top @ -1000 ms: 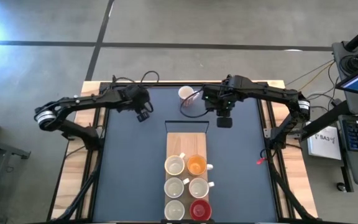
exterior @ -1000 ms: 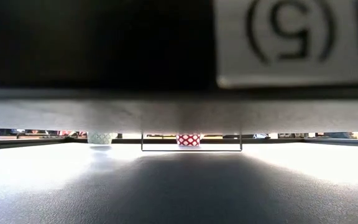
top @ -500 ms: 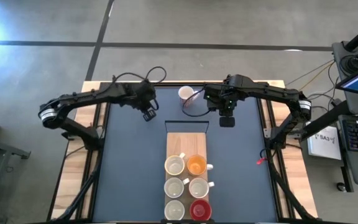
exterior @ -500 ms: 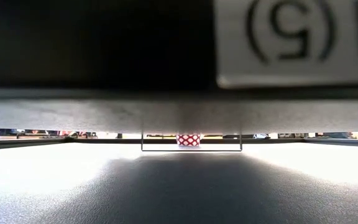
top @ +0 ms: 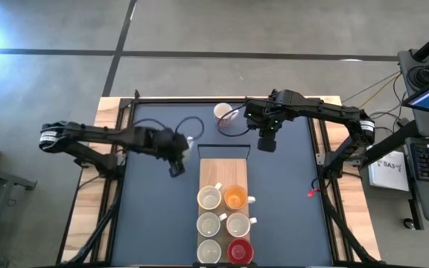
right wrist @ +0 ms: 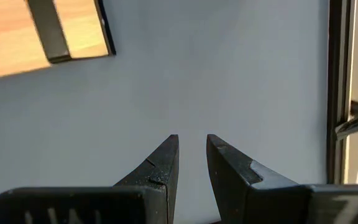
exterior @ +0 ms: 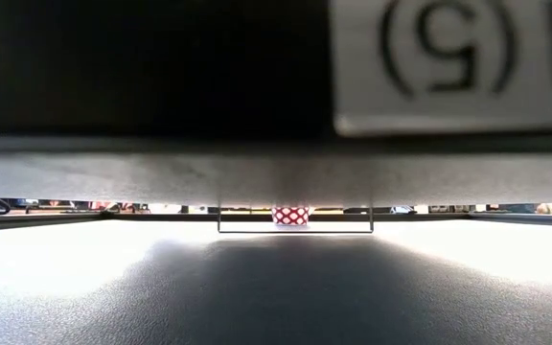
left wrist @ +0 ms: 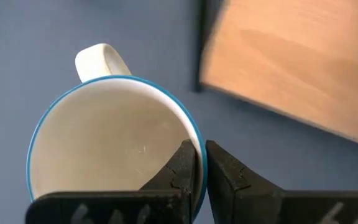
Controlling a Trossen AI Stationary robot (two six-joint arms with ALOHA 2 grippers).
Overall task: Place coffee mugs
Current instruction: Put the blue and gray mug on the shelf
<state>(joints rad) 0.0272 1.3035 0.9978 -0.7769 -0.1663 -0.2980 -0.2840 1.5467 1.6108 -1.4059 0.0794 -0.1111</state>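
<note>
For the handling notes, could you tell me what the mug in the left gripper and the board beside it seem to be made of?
The mug, pinched at its rim by the left gripper, looks like glazed ceramic: smooth cream inside, thin blue rim line. The board looks like light, matte wood, with faint grain streaks in the left wrist view.

grey concrete floor (top: 199, 30) with dark seams, glare at one corner.

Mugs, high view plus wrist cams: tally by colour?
white mugs on the board: 4
blue-rimmed white mug in the left claw: 1
red-patterned mug: 1
orange mug: 1
red mug: 1
Total: 8
</note>
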